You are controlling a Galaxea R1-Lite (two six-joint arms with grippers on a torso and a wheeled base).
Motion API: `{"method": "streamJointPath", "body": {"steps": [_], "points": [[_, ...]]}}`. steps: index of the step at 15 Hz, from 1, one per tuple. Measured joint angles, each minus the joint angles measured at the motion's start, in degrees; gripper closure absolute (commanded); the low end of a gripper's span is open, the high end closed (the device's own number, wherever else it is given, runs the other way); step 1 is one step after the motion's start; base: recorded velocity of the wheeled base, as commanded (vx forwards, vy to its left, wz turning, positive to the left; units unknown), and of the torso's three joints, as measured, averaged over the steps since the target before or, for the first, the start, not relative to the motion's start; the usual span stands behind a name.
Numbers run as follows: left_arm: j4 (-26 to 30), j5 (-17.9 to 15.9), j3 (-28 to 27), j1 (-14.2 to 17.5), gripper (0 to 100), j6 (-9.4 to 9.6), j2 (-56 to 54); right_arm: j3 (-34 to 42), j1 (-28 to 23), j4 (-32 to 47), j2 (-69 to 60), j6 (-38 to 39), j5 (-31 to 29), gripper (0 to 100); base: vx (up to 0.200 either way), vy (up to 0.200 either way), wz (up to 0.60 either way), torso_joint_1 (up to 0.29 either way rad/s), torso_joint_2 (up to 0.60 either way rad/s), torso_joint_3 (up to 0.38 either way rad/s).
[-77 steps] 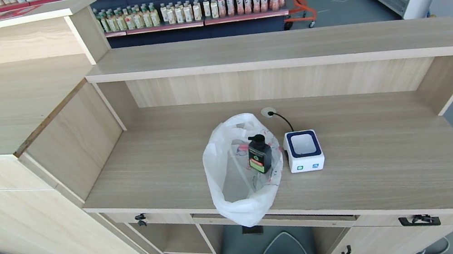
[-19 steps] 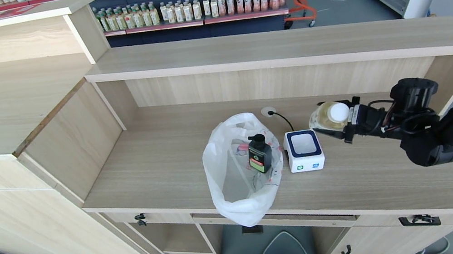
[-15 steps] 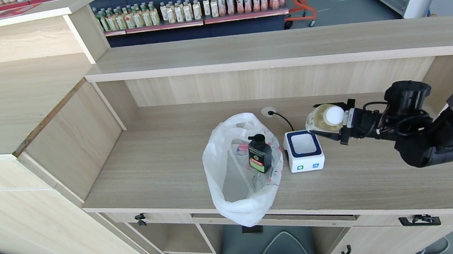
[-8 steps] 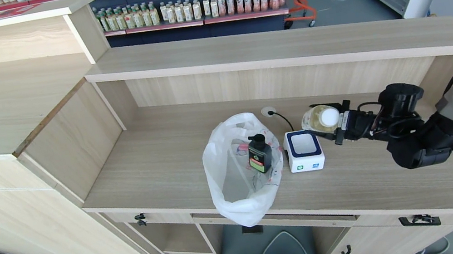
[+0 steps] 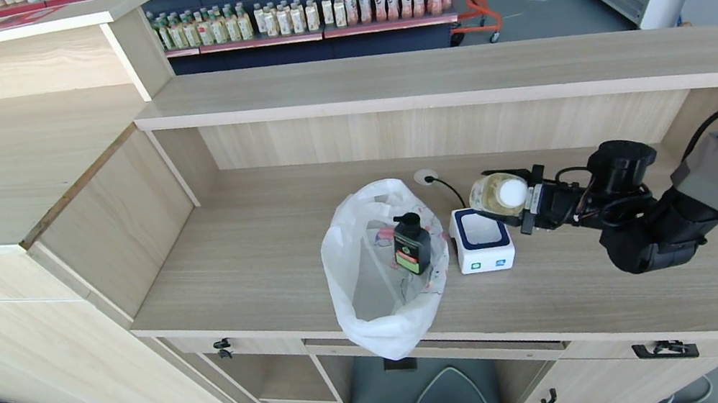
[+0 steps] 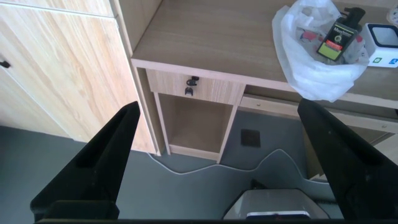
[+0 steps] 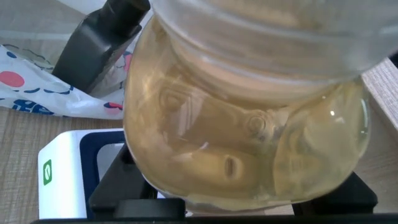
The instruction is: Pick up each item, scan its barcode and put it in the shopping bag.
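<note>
Right hand [image 5: 518, 202] grasping clear plastic bottle [image 5: 490, 192] of pale yellow liquid (white cap), hovering over far right corner of white, blue-rimmed scanner box [image 5: 483, 243]. Left of scanner, white plastic shopping bag [image 5: 365, 302] sitting on wooden bench [image 5: 251, 256], holding black pump bottle [image 5: 411, 245]. Left hand [image 6: 219, 106] hanging released, high, near-left of bench.

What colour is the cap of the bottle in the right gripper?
White; the round cap of the clear yellowish bottle shows best in head view.
</note>
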Motion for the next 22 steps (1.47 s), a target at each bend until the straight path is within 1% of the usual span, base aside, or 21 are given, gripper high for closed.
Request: {"method": "streamJointPath", "body": {"steps": [13, 17, 22], "points": [[-0.02, 0.01, 0.00, 0.00, 0, 0.00, 0.00, -0.11, 1.21, -1.26, 1.95, -0.13, -0.46, 100, 0.000, 0.000, 0.00, 0.000, 0.00, 0.000], [0.00, 0.01, 0.00, 0.00, 0, 0.00, 0.00, -2.13, 1.51, -1.29, 3.06, -0.09, -0.54, 100, 0.000, 0.000, 0.00, 0.000, 0.00, 0.000], [0.00, 0.01, 0.00, 0.00, 0, 0.00, 0.00, -2.51, 1.60, -1.94, 4.27, -0.11, -0.54, 100, 0.000, 0.000, 0.00, 0.000, 0.00, 0.000]]}}
